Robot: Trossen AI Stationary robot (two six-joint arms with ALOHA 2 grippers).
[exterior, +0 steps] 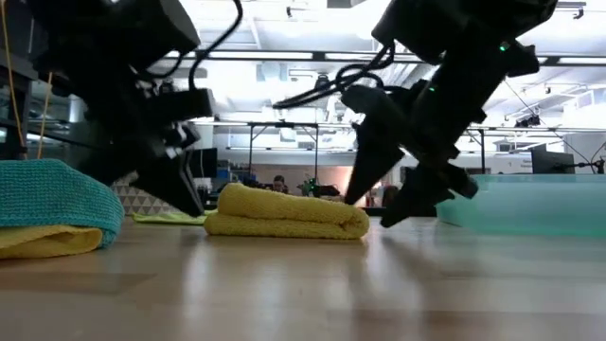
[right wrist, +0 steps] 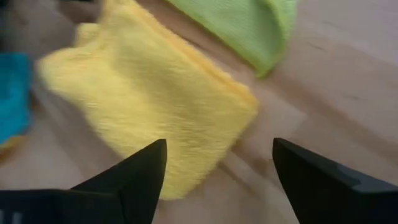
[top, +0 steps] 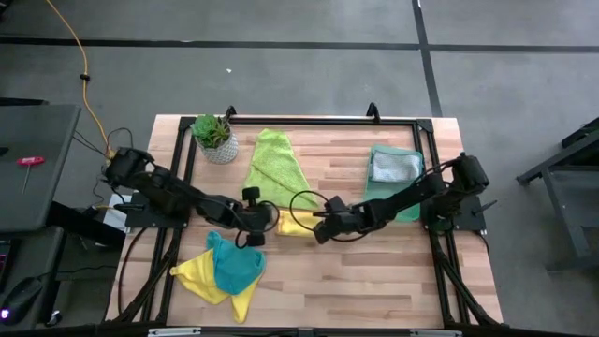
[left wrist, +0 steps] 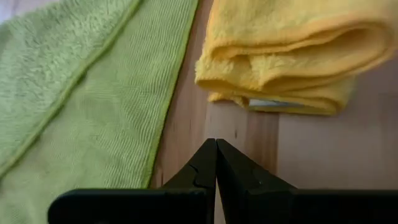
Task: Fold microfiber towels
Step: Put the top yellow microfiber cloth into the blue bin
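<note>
High view shows one yellow towel already folded into a neat bundle mid-worktop, between the two arms. A grey one looks folded in the green tray. Still to do, I'd say: the lime green towel lying loose behind it, plus the teal and yellow heap near the front-left. Right gripper has its jaws wide apart, holding nothing, just beside the bundle. Left gripper jaws are pressed together, empty.
</note>
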